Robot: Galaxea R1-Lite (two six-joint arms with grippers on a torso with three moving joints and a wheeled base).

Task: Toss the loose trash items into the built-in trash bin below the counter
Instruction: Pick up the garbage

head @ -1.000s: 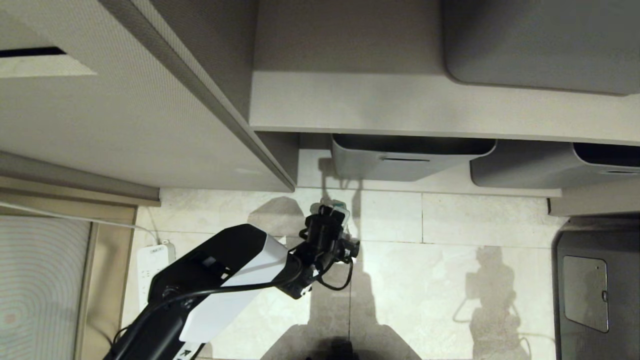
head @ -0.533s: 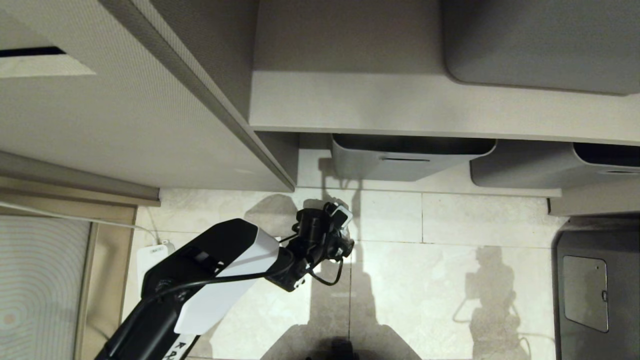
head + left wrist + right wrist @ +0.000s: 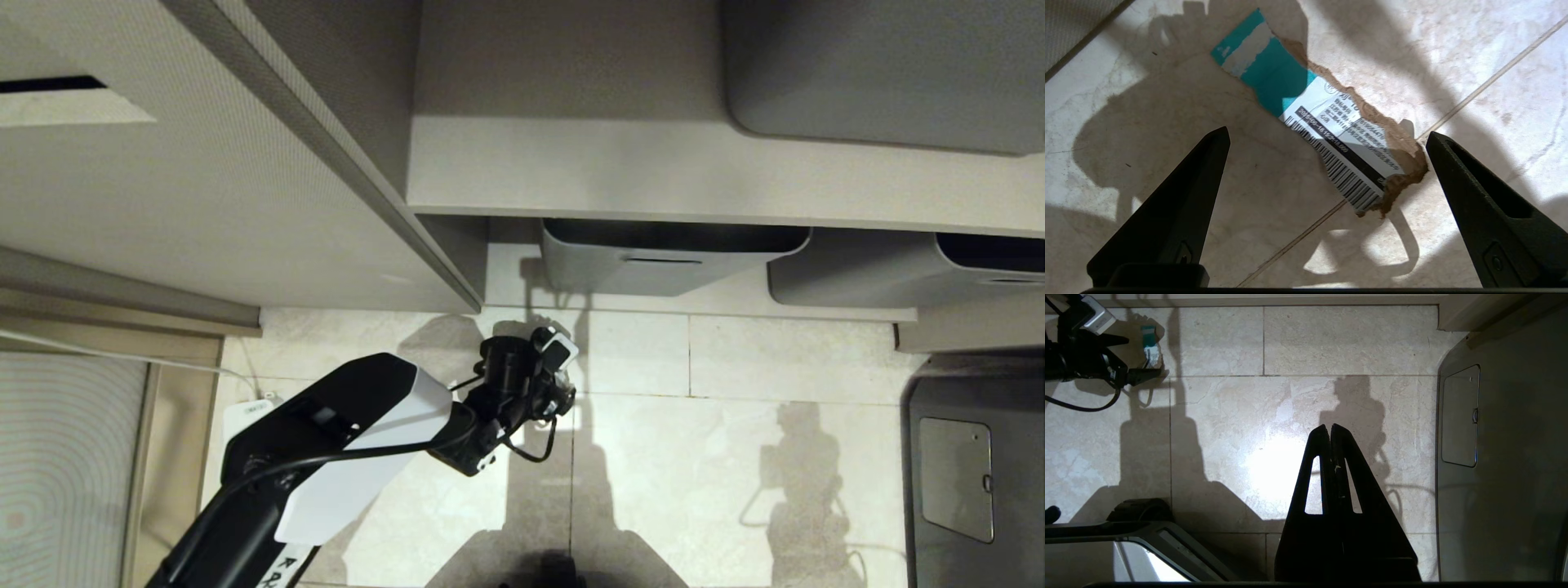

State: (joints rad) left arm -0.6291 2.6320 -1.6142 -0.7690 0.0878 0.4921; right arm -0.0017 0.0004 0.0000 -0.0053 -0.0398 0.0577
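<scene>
A thin teal-and-white strip wrapper (image 3: 1327,141) with a barcode and a torn brown edge lies flat on the pale floor tile, across a grout line. My left gripper (image 3: 1327,130) hovers just over it, open wide, one finger on each side of the strip's barcode end and not touching it. In the right wrist view the same strip (image 3: 1149,345) shows beside the left gripper (image 3: 1141,357). In the head view the left gripper (image 3: 526,371) covers the strip. My right gripper (image 3: 1329,426) is parked, shut and empty over bare floor. The built-in trash bin and the counter are in view.
Two grey bins (image 3: 653,265) (image 3: 939,273) stand under the counter (image 3: 694,171) just beyond the strip. A beige cabinet panel (image 3: 204,204) is on the left, with a white power strip (image 3: 245,425) below it. A dark grey unit with a hatch (image 3: 955,478) is at the right.
The left wrist has rolled and the arm has drawn slightly left. The teal scrap that showed past the gripper in the head view is now covered. The fingers stay open.
</scene>
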